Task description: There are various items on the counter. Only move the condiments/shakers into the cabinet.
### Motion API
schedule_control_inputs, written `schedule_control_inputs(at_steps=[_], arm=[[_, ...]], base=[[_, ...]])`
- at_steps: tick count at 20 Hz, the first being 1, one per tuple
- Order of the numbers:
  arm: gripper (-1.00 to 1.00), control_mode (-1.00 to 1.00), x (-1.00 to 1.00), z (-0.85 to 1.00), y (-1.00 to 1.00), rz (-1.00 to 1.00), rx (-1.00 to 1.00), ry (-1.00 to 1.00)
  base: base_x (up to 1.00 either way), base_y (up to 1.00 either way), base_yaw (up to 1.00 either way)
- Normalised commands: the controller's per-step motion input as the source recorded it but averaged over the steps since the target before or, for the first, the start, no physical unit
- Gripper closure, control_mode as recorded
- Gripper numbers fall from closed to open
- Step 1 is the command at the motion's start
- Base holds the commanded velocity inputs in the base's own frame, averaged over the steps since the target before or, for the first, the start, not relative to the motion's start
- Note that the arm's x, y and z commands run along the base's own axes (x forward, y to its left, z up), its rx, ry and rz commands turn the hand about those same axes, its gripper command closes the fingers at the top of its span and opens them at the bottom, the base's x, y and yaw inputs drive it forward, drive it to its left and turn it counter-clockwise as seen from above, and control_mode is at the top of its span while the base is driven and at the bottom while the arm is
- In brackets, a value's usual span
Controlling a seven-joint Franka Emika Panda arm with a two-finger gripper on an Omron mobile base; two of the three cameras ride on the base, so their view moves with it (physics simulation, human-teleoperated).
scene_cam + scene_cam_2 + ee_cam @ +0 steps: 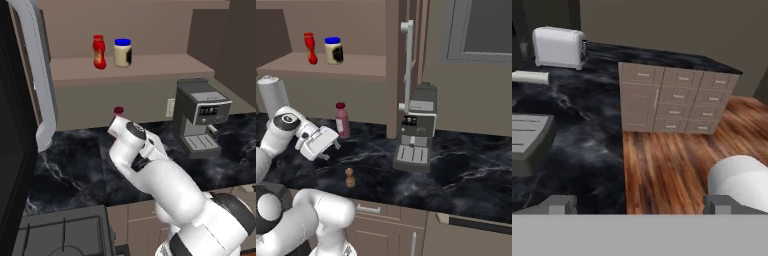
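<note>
Pincer: white two-finger gripper (331, 145) at left of the right base view, low over the black marble counter with white veins (466, 175), jaws spread wide apart, nothing between them; grey fingertips (561, 204) at the bottom of the hand view.
Shaker: tiny brown wooden shaker (349, 177) upright on the counter, just below and right of the pincer, apart from it.
Pink bottle: taller pink bottle with dark red cap (342, 120) upright on the counter, just above the pincer.
Coffee machine: grey coffee machine (417, 135) at centre frame, on the counter.
Cabinet: tan-brown wall cabinet with beige shelf board (150, 67) at upper frame, white-handled door (42, 75) swung open at centre.
On shelf: small red squeeze bottle with yellow label (99, 52) and cream jar with blue lid (122, 52), side by side, upright.
</note>
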Motion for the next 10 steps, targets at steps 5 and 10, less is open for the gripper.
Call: schedule_control_inputs(at_steps=[5, 10], arm=[[-1.0, -1.0, 0.0, -0.44, 0.0, -0.21, 0.0, 0.07], [-1.0, -1.0, 0.02, -0.47, -0.03, -0.12, 0.0, 0.02]], base=[[0.0, 0.0, 0.0], [0.0, 0.0, 0.0]])
